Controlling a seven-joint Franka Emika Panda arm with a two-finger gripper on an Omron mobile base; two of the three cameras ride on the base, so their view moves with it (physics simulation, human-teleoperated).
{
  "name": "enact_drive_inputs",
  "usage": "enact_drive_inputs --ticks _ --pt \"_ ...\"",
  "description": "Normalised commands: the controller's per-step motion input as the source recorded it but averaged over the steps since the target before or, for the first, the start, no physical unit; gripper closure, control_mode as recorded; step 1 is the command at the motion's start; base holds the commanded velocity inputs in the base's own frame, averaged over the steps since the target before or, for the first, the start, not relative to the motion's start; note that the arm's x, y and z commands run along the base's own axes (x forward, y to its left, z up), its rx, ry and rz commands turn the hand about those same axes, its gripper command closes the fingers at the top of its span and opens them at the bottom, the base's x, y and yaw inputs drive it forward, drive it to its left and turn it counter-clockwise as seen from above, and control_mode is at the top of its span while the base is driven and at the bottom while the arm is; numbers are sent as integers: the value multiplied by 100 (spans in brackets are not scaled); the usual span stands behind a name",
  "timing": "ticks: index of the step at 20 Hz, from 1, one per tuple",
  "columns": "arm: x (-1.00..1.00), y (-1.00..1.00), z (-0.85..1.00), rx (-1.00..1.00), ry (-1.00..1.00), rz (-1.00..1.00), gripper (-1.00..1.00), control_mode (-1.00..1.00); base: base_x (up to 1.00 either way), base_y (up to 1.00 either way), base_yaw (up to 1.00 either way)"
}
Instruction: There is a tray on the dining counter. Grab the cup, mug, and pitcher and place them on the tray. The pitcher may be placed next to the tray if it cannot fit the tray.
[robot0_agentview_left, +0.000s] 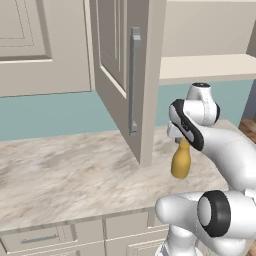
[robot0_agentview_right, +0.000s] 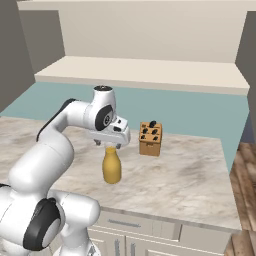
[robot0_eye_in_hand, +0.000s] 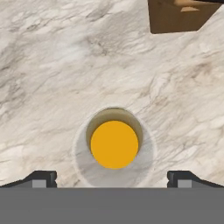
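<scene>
Bare beige marbled stone table (robot0_agentview_right: 190, 175) spreads wide at nine o'clock of the mustard-yellow, round-bodied, narrow-necked pitcher (robot0_agentview_right: 112, 167), which stands upright mid-table. The pincer (robot0_agentview_right: 108, 145) hangs released directly above its neck, fingers (robot0_eye_in_hand: 41, 178) spread either side. A brown wooden knife block (robot0_agentview_right: 150, 138) sits at two o'clock, apart.

The very top of the mustard-yellow bottle-shaped pitcher (robot0_agentview_left: 181, 161) is covered by the white arm's wrist in the left base view. In the hand view, the brown wooden knife block (robot0_eye_in_hand: 181, 15) is cut off by the top edge. The panelled cabinet door (robot0_agentview_left: 125, 75) runs off the top of the left base view, and the marbled stone counter (robot0_agentview_left: 65, 175) off its left edge.
</scene>
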Motion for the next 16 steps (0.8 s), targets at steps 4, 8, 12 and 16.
enact_drive_inputs --ticks 4,8,12,16 --pt "0 0 -10 0 3 0 -100 -100 0 0 0" --pt "0 0 -15 0 3 0 -100 -100 0 0 0" --pt "0 0 -17 0 3 0 -100 -100 0 0 0" --pt "0 0 -16 0 3 0 -100 -100 0 0 0"
